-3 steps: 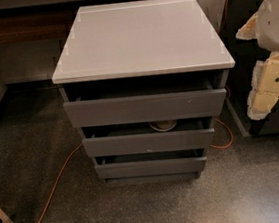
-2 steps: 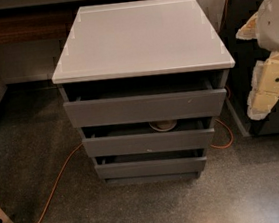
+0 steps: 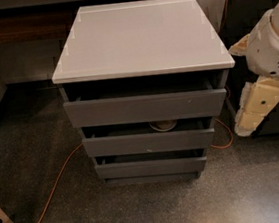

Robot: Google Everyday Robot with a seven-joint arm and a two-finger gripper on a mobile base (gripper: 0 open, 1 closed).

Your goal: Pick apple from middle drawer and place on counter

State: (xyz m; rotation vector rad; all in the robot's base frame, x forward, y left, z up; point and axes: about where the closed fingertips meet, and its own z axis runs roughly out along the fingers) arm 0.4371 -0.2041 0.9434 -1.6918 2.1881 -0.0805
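Cable (image 3: 52, 189), orange, is laid across speckled floor at front. Middle drawer (image 3: 148, 142) is pulled part open w/ white bowl (image 3: 163, 126) inside; apple can't be made out. Gripper (image 3: 245, 125) is hung beside cabinet's rt side, wide open. Brown counter (image 3: 136, 38) is seen beyond.

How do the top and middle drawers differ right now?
The top grey drawer is taller and wider than the middle dark-grey drawer. The middle one shows a round white bowl; the top shows only darkness. Both stand slightly open. The gripper hangs off to their right.
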